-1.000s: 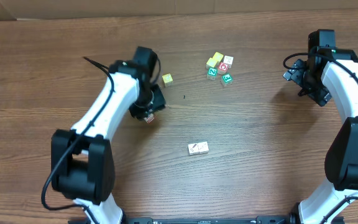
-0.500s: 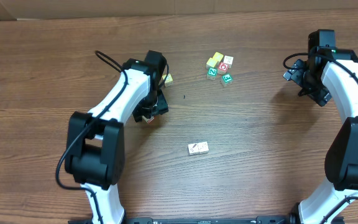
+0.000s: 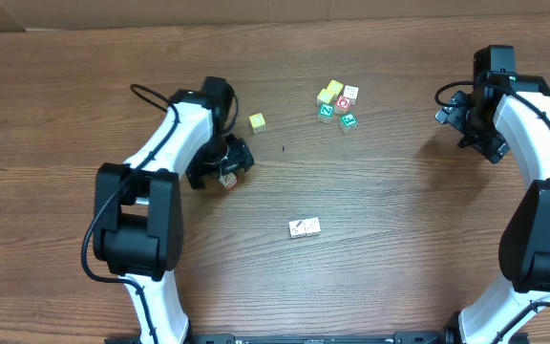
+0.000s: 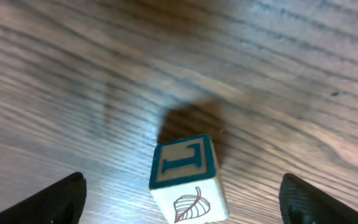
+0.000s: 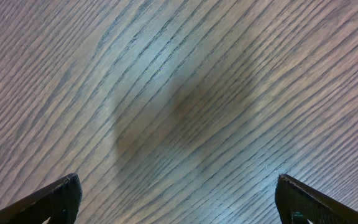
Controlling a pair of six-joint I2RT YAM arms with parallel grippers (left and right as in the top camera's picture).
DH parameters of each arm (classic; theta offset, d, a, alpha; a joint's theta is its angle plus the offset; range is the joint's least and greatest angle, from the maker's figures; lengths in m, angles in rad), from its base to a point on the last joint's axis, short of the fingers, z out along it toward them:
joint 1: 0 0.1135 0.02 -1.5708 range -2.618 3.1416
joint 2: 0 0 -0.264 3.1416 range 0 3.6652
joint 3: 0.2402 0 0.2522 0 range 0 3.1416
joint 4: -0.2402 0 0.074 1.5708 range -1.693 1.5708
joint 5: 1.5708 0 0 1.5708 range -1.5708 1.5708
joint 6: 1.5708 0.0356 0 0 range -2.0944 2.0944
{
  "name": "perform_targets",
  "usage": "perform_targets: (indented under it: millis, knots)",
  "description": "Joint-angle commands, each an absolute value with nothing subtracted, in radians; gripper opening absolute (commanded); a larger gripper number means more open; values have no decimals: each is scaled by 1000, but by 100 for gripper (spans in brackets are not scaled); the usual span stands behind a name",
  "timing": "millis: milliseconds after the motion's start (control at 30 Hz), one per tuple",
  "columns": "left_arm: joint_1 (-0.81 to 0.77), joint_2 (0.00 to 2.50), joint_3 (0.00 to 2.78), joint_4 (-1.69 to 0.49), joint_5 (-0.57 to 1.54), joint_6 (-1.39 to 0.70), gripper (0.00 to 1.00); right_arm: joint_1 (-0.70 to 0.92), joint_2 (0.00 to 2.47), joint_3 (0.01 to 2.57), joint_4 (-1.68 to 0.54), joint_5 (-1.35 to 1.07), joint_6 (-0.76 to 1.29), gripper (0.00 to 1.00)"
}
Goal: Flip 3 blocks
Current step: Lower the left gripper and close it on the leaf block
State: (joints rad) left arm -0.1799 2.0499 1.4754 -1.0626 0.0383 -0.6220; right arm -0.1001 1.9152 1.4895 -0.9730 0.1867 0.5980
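Your left gripper (image 3: 223, 168) hangs low over one block (image 4: 184, 171). Its fingers (image 4: 58, 199) are spread wide apart, so nothing is squeezed. The block sits free on the table (image 3: 399, 239) between them and touches neither one (it shows a little leaf on top and a blue-green letter on the side). It is a bit left of the table's middle. I think the fingers are wide so the block can rest on its own.

The two other blocks (image 3: 305, 227) lie side by side, touching, closer to the edge by the robot. You may need them next.

Your right gripper (image 3: 468, 124) sits by the right edge, fingers apart and empty, out of the way. The yellow cube (image 3: 257, 121) and the bunch of letter cubes (image 3: 337, 103) toward the far edge are not your job.
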Motion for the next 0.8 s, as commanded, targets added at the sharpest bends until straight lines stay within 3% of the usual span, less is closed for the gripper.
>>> perform_targets:
  millis: [0,133,367,500,767]
  knots:
    - [-135,2057,1496,-1052,174,-568,93,-100,1884,1505,-970,190,594,100]
    - [-122,2057,1496,-1061,173,-568,100,-100,1884,1505,-970,190,594,100]
    - [-127,2057,1495,-1078,173,-529,100,-100,1884,1505,-970,190,594,100]
    - [-127,2057,1495,-1084,173,-526,94,-100,1884,1505,-970,189,594,100]
    - [-127,2057,1495,-1114,112,-527,92,-100,1884,1505,-970,190,594,100]
